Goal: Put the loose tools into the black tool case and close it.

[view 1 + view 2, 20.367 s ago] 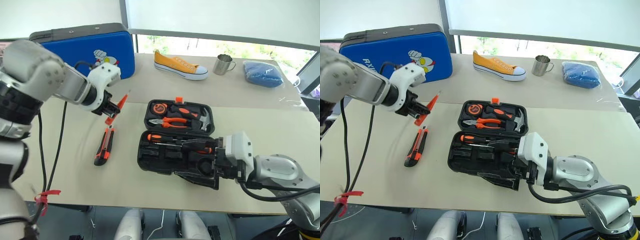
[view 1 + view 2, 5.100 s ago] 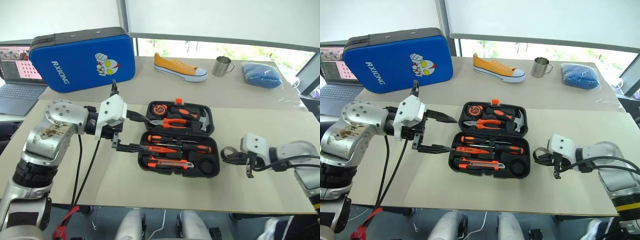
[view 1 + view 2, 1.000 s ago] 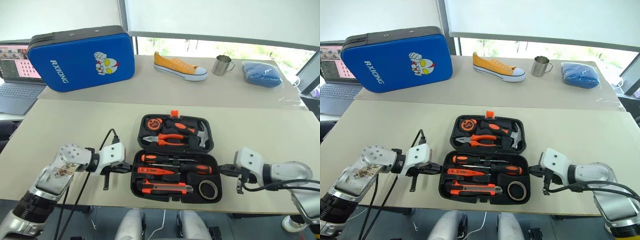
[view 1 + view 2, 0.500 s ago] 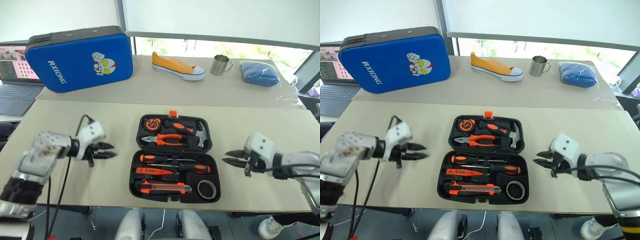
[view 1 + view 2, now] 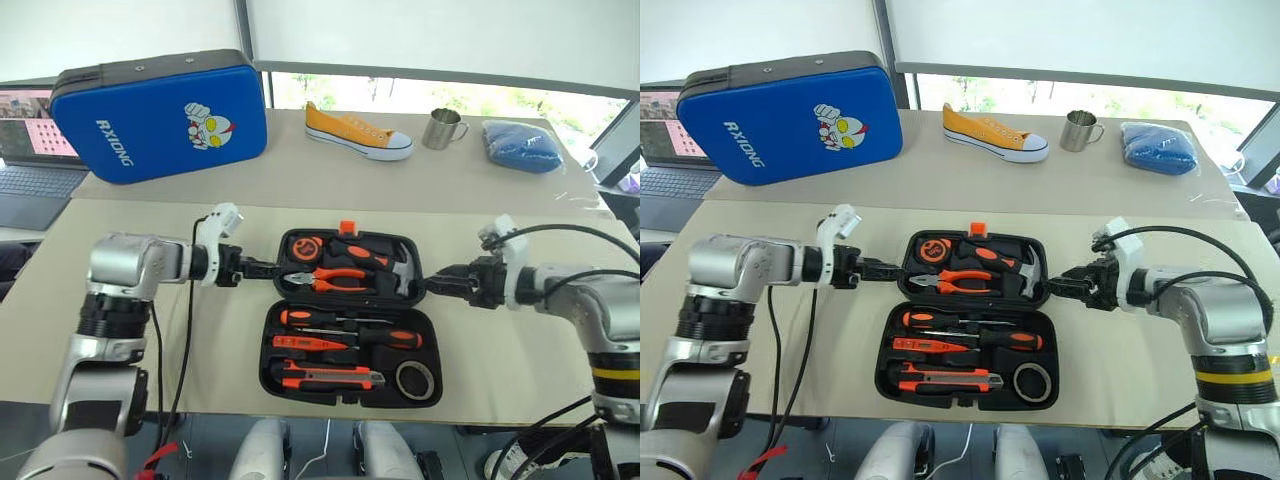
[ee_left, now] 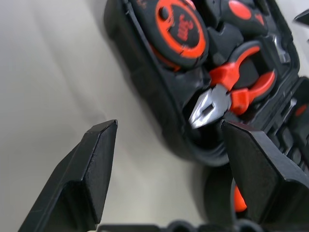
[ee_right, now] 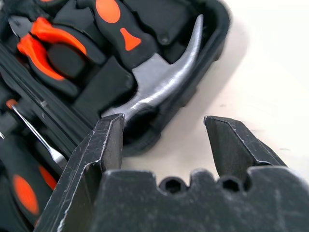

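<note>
While the black tool case point(image 5: 350, 315) lies open — left gripper point(image 5: 262, 268), right gripper point(image 5: 432, 284) flank its lid, both released, empty.

Open black moulded plastic tool case point(image 5: 350, 318) lying flat at centre of beige desk point(image 5: 520, 330), left end effector point(image 5: 262, 268) at its nine o'clock edge, right end effector point(image 5: 438, 285) at three o'clock, blue cartoon-printed case point(image 5: 160, 115) toward eleven o'clock.

Beige tables by a bright window

Two tables point(image 5: 520, 330) abut; a white blind point(image 5: 440, 40) hangs above the daylit window strip point(image 5: 400, 95).
</note>
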Robot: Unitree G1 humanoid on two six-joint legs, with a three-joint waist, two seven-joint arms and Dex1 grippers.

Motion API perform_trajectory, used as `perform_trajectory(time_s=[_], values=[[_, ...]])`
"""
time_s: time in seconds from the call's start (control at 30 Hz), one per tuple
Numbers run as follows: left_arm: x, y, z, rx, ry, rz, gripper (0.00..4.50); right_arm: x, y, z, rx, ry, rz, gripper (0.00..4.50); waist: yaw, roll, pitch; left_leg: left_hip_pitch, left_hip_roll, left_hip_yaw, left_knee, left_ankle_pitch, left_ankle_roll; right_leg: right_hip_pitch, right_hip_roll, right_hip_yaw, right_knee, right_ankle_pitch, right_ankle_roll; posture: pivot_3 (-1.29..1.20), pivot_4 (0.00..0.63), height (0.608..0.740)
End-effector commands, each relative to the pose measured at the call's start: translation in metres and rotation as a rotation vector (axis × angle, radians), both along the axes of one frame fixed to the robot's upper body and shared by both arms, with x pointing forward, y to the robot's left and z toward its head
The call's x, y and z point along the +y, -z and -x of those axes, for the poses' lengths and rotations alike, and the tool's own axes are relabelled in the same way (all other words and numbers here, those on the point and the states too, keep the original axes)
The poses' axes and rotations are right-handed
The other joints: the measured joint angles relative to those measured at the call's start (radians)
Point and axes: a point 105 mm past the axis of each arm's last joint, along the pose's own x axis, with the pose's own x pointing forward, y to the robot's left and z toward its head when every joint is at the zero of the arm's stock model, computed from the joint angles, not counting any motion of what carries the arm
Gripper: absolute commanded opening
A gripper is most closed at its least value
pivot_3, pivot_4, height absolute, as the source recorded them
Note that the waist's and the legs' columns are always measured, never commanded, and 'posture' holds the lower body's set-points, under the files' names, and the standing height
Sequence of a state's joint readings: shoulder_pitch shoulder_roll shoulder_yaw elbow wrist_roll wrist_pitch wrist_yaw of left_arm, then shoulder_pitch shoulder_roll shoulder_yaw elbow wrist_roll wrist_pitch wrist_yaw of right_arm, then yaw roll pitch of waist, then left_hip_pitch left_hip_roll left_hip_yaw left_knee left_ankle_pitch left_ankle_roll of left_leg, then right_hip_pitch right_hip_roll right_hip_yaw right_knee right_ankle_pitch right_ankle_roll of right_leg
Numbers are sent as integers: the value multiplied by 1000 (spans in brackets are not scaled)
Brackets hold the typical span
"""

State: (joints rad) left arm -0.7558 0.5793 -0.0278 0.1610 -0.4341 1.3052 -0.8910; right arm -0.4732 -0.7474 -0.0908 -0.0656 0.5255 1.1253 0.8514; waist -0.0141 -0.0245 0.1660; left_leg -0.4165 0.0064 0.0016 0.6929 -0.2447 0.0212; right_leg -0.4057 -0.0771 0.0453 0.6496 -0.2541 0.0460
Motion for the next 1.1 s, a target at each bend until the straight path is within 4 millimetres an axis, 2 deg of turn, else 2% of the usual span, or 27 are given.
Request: perform_trajectory(time_s=[0.03,0.13,0.23,0.27,0.3,0.37,0.5,0.6,0.63,0.87,0.97,1.1], values=[[0,-3,-1,-50,18,-40,3665,-3,-10,-8,-5,50,-33,3106,-1,0,0,0,0,0,0,0,0,0,0,0,0,0,0,0,150,740],[2,-2,-1,-44,10,-35,3665,-1,-8,-10,3,47,-33,3106,0,0,0,0,0,0,0,0,0,0,0,0,0,0,0,0,150,740],[3,0,0,-50,20,-46,2994,3,-4,-9,14,41,-32,3205,0,0,0,0,0,0,0,0,0,0,0,0,0,0,0,0,150,740],[3,0,0,-57,23,-53,2577,3,-4,-8,17,40,-32,3205,0,0,0,0,0,0,0,0,0,0,0,0,0,0,0,0,150,740],[3,1,-1,-60,19,-59,2361,3,-2,-8,18,39,-25,3205,0,0,0,0,0,0,0,0,0,0,0,0,0,0,0,0,150,740],[3,4,-1,-57,18,-63,1399,2,0,-7,21,41,-18,2388,1,0,0,0,0,0,0,0,0,0,0,0,0,0,0,0,150,740],[-3,11,4,-47,46,-63,36,1,5,-4,28,31,9,1110,1,1,0,0,0,0,0,0,0,0,0,0,0,0,0,0,150,740],[-8,13,7,-42,58,-54,0,1,8,0,37,16,9,123,1,1,-1,1,0,0,0,0,0,0,0,0,0,0,0,0,150,740],[-8,13,7,-40,58,-52,0,2,8,2,39,8,4,54,1,1,-1,1,0,0,0,0,0,1,0,0,0,0,0,0,150,740],[-12,12,9,-59,58,-14,0,6,7,3,3,-7,-6,54,4,1,-1,1,0,0,-1,0,0,2,-1,0,-1,0,0,0,150,740],[-20,3,10,-120,92,28,0,11,-6,-1,-52,-2,-68,54,2,1,-1,1,0,0,0,0,0,2,-1,0,-1,0,0,0,150,740],[-33,-33,-1,-350,81,91,0,21,-43,-12,-237,-4,-121,54,2,1,-1,0,1,0,0,0,-1,0,-1,0,0,0,0,0,150,740]])
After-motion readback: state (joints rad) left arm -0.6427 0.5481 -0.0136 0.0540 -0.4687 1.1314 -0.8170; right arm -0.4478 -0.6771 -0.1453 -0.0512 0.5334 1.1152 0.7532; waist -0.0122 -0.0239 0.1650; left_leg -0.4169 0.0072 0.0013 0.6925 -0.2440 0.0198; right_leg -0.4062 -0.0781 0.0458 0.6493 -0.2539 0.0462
